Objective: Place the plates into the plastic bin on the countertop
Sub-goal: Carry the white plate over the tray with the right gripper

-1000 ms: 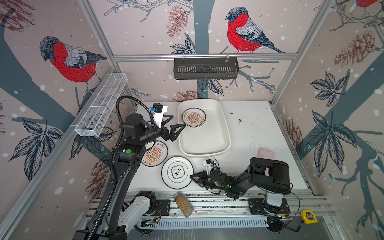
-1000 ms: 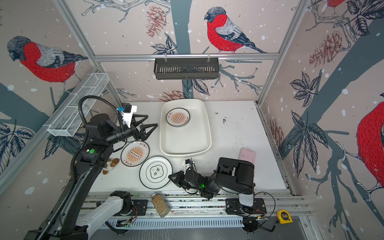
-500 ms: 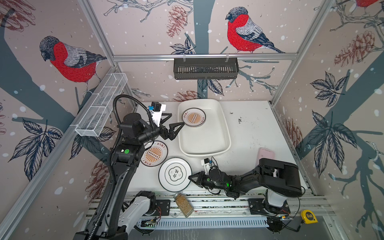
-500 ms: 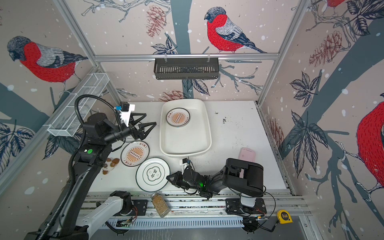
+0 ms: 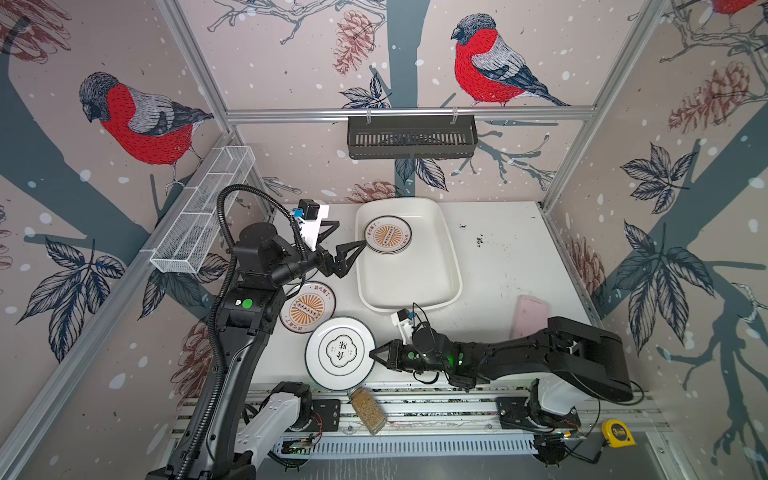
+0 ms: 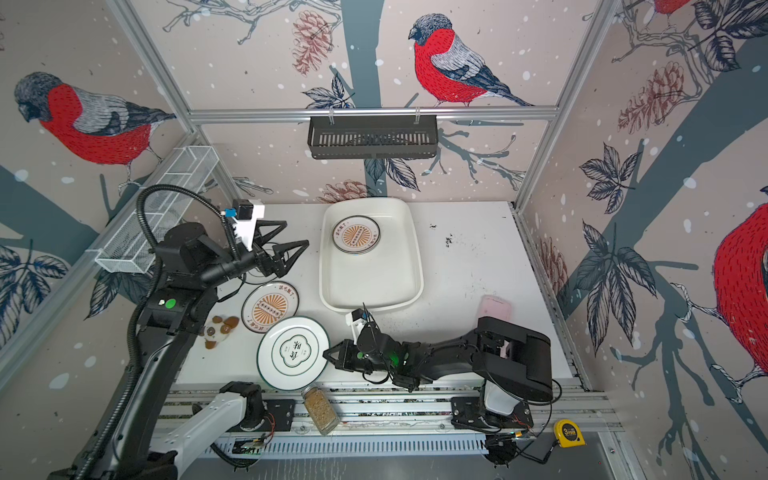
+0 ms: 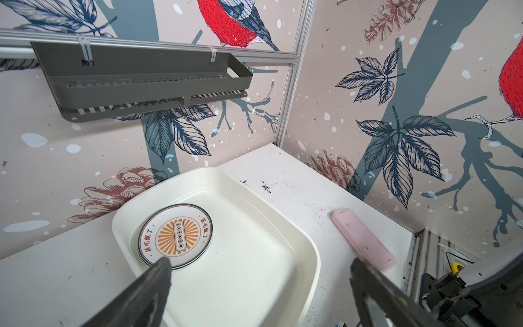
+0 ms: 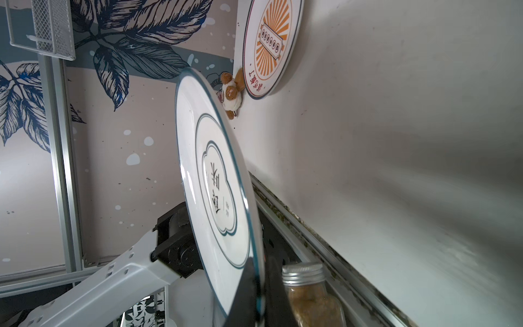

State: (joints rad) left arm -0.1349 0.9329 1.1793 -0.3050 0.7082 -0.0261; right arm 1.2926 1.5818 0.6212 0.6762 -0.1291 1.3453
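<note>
Both top views: high, downward, whole cell. Left wrist: behind left gripper [image 7: 260,266], toward plastic bin [image 7: 249,232]. Right wrist: behind right gripper [image 8: 259,283], close on plate [image 8: 215,181].

Red characters on the rim band of the sunburst plate [image 7: 175,236] lying in the plastic bin [image 7: 249,271]: 该吃饭了, printed twice, once on either side of the orange centre. The plaque in the middle carries a column of tiny marks, too small to read. Same red lettering on the second sunburst plate [image 5: 307,306] on the countertop [image 5: 498,266], and the right wrist view catches it again, upside down. On to the cloud-emblem plate [image 8: 218,186]: two bold black characters inside the cloud outline, 食味, with illegible fine print beside them. The yellow tape measure [image 6: 570,432] shows what looks like "3m". On the black rack [image 7: 147,82], no digits legible.
</note>
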